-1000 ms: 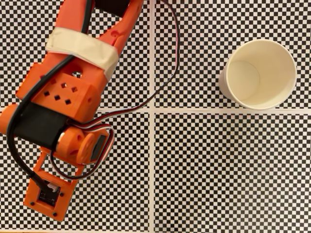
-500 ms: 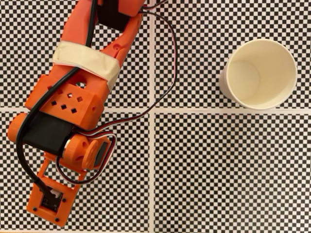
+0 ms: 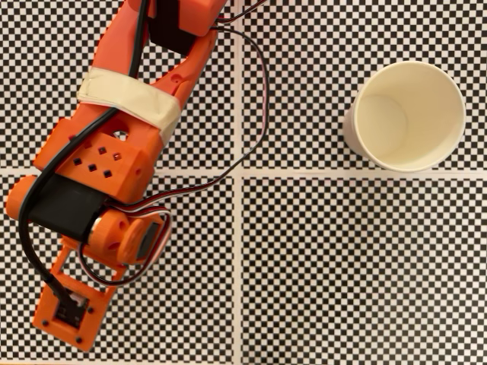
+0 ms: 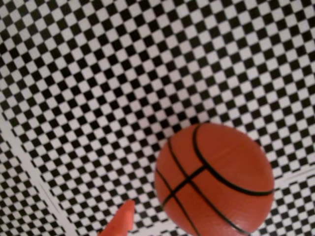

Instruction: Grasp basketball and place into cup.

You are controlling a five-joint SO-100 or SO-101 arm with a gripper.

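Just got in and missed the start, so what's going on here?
An orange robot arm reaches over a checkered table. The wrist view shows a basketball on the checkered surface, with one orange fingertip beside it and apart from it. In the fixed view the paper cup stands upright and empty, well to the arm's right.

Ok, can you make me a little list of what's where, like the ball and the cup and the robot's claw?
basketball: on the checkered mat, seen in the wrist view
cup: upright, nothing inside, upper right of the fixed view
arm: left side of the fixed view, apart from the cup
gripper: one orange fingertip beside the basketball, not holding it
mat: black-and-white checks with white lines
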